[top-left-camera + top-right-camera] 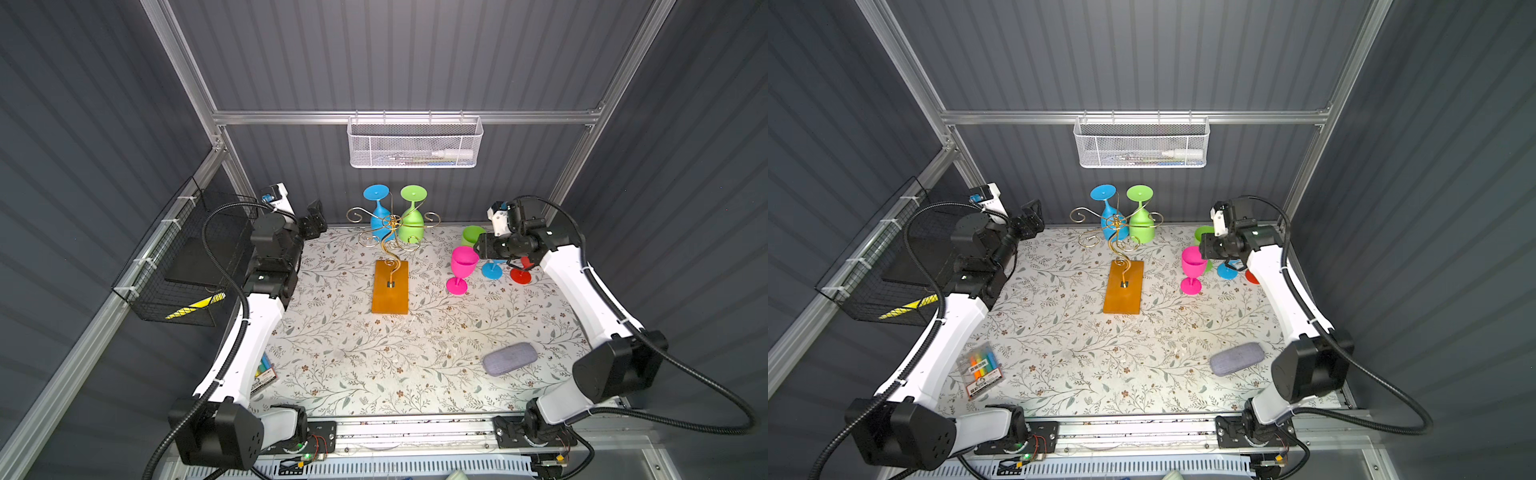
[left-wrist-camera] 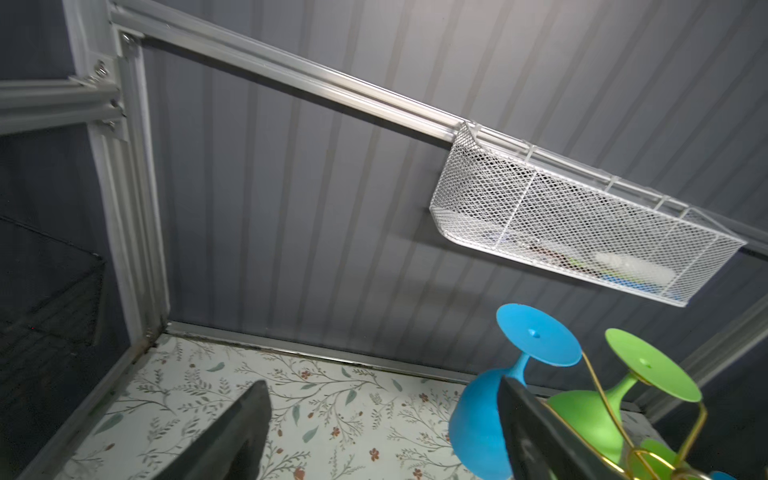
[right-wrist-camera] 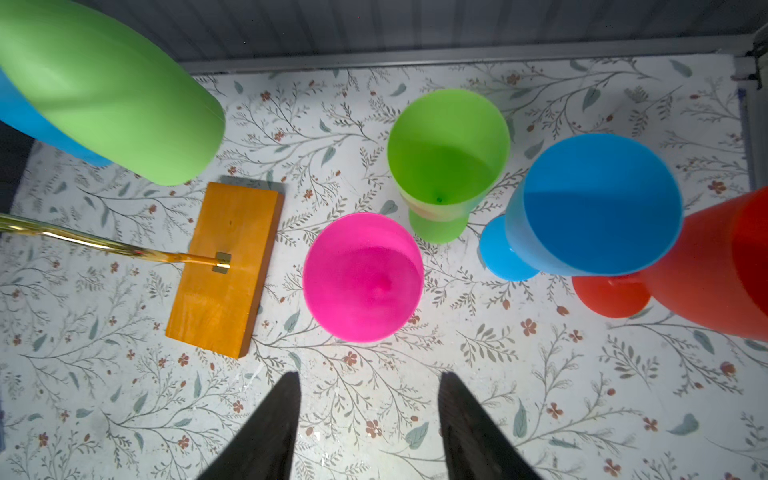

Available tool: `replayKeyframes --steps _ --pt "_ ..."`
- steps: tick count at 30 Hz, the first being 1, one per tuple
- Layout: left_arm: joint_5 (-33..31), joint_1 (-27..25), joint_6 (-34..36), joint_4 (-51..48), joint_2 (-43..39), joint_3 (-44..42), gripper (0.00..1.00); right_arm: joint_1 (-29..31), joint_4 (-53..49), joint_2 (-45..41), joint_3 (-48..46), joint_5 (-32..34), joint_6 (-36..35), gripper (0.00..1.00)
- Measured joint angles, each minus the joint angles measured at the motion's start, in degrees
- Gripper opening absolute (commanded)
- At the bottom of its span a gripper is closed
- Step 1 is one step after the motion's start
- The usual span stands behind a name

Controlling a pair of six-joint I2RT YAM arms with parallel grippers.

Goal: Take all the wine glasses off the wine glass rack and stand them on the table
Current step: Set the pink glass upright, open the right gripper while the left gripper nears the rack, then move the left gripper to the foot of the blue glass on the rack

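Fingers (image 3: 266, 432), right gripper (image 3: 368, 419): stood apart, nothing between them, over bare cloth just short of the pink glass (image 3: 363, 276).
Fingers (image 2: 232, 436), left gripper (image 2: 382, 440): stood apart, empty, well to the left of the blue hanging glass (image 2: 478, 424), touching nothing.
Wine glass rack (image 1: 390, 291): mid-table, amber base flat.
- It bore two glasses upside down on its far scroll arms: the blue one and a green hanging glass (image 1: 412, 224).

Upright on the table, right side: pink, green (image 3: 449, 153), blue (image 3: 598, 199) and red (image 3: 715, 270) glasses.
Step, judged: pink glass set down and let go, two left to take.
Next move, judged: close on a hanging bowl or stem, then slide its foot out through the scroll's open end without tipping the rack.
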Motion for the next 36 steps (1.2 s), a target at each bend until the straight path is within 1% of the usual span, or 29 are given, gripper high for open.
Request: replayKeyframes --steps 2,5,7,10,16,19,23,30,33,36 --pt "5.1 1.5 -1.9 -1.5 2.7 3.2 0.80 -0.3 2.8 -3.2 -3.3 -1.2 0.3 0.65" --pt "13.5 3.1 -4.2 -5.3 8.3 10.6 0.76 -0.3 6.9 -7.6 -8.0 -3.2 1.1 0.70" --pt "19.0 3.3 -5.5 -6.9 12.1 15.3 0.75 -0.3 9.8 -10.8 -11.0 -4.7 1.6 0.73" --pt "26.1 3.4 -7.3 -8.5 16.3 19.6 0.72 -0.5 13.0 -14.0 -13.8 -6.9 1.9 0.76" --pt "36.3 3.4 -9.4 -12.3 25.2 28.3 0.68 -0.5 17.2 -18.1 -17.3 -11.8 2.4 0.83" --pt "40.2 3.4 -10.3 -14.8 29.9 33.5 0.65 -0.5 18.3 -19.5 -18.4 -13.7 2.4 0.86" --pt "43.9 3.4 -11.5 -17.4 34.7 39.1 0.64 -0.5 19.4 -21.3 -19.9 -16.1 2.6 0.89" --pt "47.6 3.4 -12.9 -20.3 39.8 44.5 0.61 -0.5 20.0 -24.5 -22.2 -18.9 3.0 0.96" --pt "48.6 3.4 -13.9 -20.2 41.5 45.7 0.60 -0.5 20.0 -24.9 -22.3 -19.8 3.1 0.99" --pt "49.4 3.4 -15.0 -20.2 42.5 46.1 0.59 -0.5 20.0 -25.1 -22.7 -20.3 3.3 0.99"
